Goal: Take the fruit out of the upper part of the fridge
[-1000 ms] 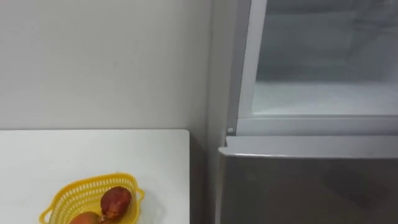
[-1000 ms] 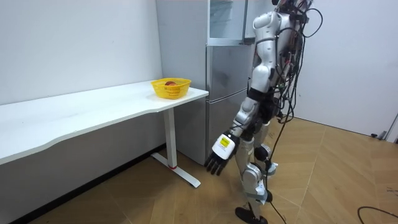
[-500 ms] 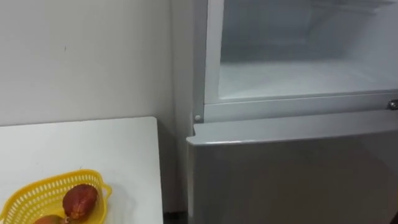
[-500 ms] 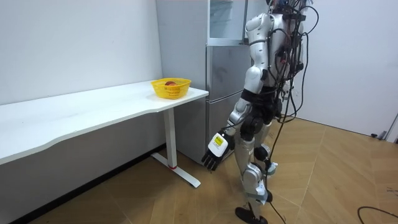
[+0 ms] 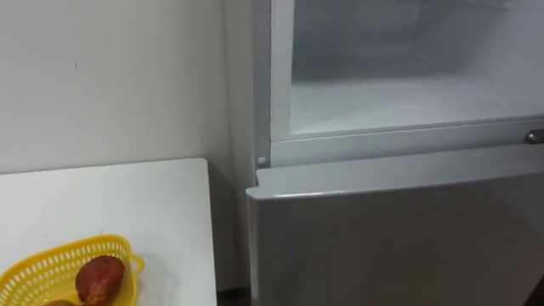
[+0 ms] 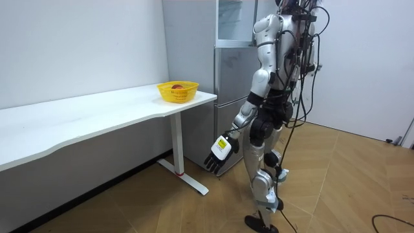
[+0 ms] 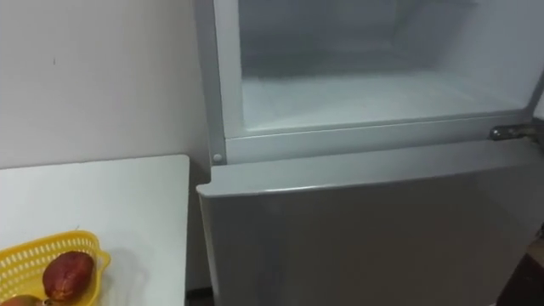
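Note:
I stand facing the grey fridge [image 6: 234,84]. Its upper compartment [image 5: 408,93] is open, with a white inside and a bare white shelf [image 7: 365,98]. The lower door [image 5: 391,238] is closed. My left hand [image 6: 217,154] hangs low beside my leg, well below the table top, with its fingers straight and nothing in it.
A white table [image 5: 102,204] stands against the wall left of the fridge. Near its corner sits a yellow basket [image 5: 42,274] holding a reddish fruit [image 5: 99,279]. A metal hinge [image 5: 534,136] sticks out at the compartment's right edge. Wooden floor [image 6: 336,188] lies behind me.
The eye view has swung right, so the fridge opening is more central and the basket is at the left edge. In the room view my body has shifted toward the fridge and my left hand has swung forward.

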Controlling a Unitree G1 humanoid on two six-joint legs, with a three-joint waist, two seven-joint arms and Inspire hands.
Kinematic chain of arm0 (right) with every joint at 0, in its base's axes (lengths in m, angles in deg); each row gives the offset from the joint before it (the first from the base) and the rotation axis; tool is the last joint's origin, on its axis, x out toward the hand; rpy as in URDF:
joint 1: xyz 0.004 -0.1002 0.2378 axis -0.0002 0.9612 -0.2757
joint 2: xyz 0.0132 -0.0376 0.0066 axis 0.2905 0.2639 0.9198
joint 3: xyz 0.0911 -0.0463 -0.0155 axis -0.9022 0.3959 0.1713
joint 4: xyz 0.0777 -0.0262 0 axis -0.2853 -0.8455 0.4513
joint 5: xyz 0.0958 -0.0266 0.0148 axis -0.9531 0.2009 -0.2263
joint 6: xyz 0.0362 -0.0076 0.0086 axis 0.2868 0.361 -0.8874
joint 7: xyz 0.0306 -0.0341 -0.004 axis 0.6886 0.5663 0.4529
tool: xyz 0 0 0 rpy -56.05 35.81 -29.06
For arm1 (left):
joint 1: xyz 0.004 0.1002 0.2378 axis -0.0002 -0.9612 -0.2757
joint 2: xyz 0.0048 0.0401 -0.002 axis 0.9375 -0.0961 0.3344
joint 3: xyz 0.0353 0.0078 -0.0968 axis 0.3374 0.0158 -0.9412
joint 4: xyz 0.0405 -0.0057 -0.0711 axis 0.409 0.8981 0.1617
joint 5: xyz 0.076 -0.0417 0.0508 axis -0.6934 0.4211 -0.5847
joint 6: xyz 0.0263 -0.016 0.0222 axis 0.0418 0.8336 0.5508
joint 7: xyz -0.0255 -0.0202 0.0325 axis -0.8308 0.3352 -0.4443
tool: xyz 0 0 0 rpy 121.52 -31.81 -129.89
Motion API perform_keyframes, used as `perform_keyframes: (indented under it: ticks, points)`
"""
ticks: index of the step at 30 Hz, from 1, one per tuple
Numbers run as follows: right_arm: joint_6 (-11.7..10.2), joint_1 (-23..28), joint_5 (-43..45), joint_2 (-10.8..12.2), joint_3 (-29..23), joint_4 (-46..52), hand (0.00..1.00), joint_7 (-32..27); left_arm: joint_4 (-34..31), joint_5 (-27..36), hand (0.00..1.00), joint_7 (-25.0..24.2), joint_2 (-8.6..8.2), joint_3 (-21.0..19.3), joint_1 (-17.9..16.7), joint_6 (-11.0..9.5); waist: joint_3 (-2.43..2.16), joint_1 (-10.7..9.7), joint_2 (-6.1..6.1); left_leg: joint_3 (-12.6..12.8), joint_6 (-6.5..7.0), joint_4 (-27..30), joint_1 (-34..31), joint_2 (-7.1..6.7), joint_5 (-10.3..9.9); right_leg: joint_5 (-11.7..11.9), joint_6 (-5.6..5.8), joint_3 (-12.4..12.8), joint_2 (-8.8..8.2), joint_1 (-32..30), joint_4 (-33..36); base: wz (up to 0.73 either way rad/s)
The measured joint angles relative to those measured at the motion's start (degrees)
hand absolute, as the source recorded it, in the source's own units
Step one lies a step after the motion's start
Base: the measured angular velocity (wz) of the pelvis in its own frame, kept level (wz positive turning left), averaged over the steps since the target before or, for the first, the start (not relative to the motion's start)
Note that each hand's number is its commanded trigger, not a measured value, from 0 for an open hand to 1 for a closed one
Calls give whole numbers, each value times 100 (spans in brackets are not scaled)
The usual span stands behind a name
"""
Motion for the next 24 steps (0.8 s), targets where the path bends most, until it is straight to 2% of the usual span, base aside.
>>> perform_keyframes:
  ticks: [1,2,4,8,12,20,23,24]
  points:
    - [-3,-72,205,-170,-19,76,0,-60,30,0,0,-21,23,-4,6,0,13,-13,-38,1,0,1,-2,0,0,0,0,0,-1,-3,-23,0]
    - [-3,-105,600,-279,-25,147,0,-90,54,0,0,-45,40,-4,7,0,6,-23,-77,-6,0,2,-12,1,0,0,0,-6,0,3,-49,3]
    - [-2,-152,1216,-355,-25,344,0,-93,130,-2,0,-57,39,0,9,-12,7,10,-111,-13,0,-1,-12,1,0,0,0,-8,1,4,-48,0]
    - [-3,-185,1986,-376,7,603,0,-21,222,-1,0,-93,37,4,10,-28,-1,76,-178,-14,0,0,-11,2,0,3,0,-9,2,4,-55,0]
    - [10,-186,2224,-375,40,823,0,23,330,-50,0,-207,37,-19,15,-40,-3,100,-145,-1,0,0,-15,4,0,5,-2,-2,6,-4,-67,-1]
    - [10,-253,3796,-375,271,1459,0,212,671,-210,0,-201,50,-81,242,-67,0,238,-115,-35,-9,12,16,22,5,21,-25,-70,5,59,19,2]
    - [-23,-600,4214,-462,280,1776,0,256,671,-217,0,-201,49,-61,242,-67,16,251,-177,-93,-15,41,51,28,9,26,-34,-132,-1,140,-60,10]
    - [-15,-627,4311,-491,296,1776,0,274,666,-217,0,-201,49,-53,242,-67,38,273,-194,-93,-16,37,88,30,9,26,-34,-133,3,170,-86,4]
